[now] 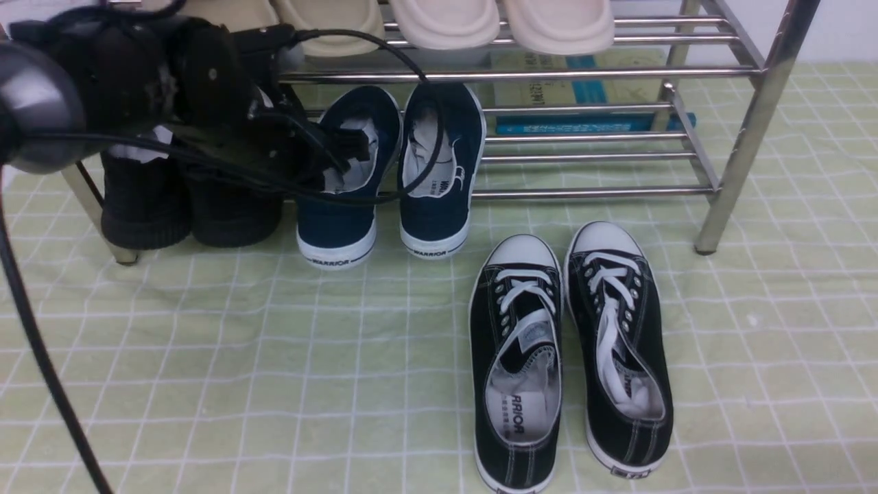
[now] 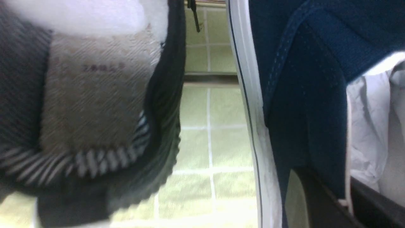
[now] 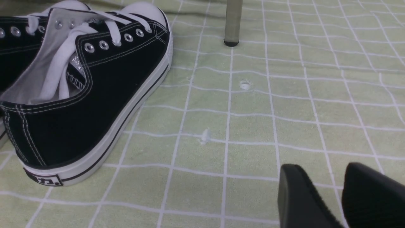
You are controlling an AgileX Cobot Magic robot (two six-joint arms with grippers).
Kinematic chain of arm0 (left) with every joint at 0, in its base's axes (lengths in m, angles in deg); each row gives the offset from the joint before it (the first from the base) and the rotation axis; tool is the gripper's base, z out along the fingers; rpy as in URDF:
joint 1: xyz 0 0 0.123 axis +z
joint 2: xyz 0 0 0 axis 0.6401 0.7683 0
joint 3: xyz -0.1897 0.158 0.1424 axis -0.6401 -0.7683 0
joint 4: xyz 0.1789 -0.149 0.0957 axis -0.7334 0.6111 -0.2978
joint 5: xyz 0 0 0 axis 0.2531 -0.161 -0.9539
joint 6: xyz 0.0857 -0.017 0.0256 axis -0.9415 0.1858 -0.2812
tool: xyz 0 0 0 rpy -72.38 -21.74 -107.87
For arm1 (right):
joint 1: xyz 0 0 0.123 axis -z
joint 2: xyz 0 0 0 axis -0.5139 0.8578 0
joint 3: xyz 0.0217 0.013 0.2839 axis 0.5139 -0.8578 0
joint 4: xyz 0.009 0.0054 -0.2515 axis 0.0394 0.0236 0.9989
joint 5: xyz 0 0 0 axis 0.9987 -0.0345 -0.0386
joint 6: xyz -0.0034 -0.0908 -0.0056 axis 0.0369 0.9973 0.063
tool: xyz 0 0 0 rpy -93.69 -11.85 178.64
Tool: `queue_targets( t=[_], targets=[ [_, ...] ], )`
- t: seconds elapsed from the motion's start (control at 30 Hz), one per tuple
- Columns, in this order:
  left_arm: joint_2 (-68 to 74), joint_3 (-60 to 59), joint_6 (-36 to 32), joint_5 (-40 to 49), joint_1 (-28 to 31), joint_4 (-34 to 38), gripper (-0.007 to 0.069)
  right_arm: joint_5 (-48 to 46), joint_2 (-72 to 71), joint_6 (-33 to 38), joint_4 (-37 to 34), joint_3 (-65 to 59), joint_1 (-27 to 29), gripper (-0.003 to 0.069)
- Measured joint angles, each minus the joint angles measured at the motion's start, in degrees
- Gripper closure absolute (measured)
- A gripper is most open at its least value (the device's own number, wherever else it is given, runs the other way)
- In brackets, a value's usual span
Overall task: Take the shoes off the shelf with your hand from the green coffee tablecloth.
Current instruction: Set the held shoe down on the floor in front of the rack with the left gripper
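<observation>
The shoes (image 1: 336, 223) stand side by side on the lower tier of the shelf (image 1: 590, 194), heels at its front edge by the green coffee tablecloth (image 1: 274, 357). The left tool (image 1: 339, 151) pinches one shoe's side wall. The right tool (image 3: 332, 180), low over the cloth, is parted and empty.

On the lower tier of the shelf (image 1: 590, 72), slip-on shoes (image 1: 435, 213) are set left of its middle, with knit shoes (image 1: 147, 199) at its left end. Other footwear (image 1: 446, 20) is laid on its upper tier. Lace-up sneakers (image 1: 494, 357) are placed before the shelf, on the tablecloth (image 1: 240, 357).
</observation>
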Motion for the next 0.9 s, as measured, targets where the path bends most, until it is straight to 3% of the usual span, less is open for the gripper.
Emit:
queue_targets(
  t=[0.43, 0.57, 0.67, 0.77, 0.9],
  targets=[
    [-12.0, 0.0, -0.1, 11.8, 0.0, 0.4, 0.0582, 0.9, 0.0, -0.6, 0.2, 0.0, 0.0, 0.0421],
    [-16.7, 0.0, 0.3, 18.1, -0.1, 0.4, 0.0582, 3.2, 0.0, -7.0, -11.1, -0.5, 0.0, 0.0421],
    [-20.8, 0.0, 0.4, 22.3, -0.1, -0.3, 0.0582, 5.3, 0.0, -13.1, -23.4, -0.6, 0.0, 0.0421],
    [-24.3, 0.0, 0.7, 25.7, -0.1, -1.9, 0.0582, 7.2, 0.0, -14.4, -30.6, -0.6, 0.0, 0.0421],
    [-27.6, -0.3, 1.7, 31.1, -0.1, -3.1, 0.0582, 7.6, 0.0, -14.7, -33.9, -0.6, 0.0, 0.0421]
  ],
)
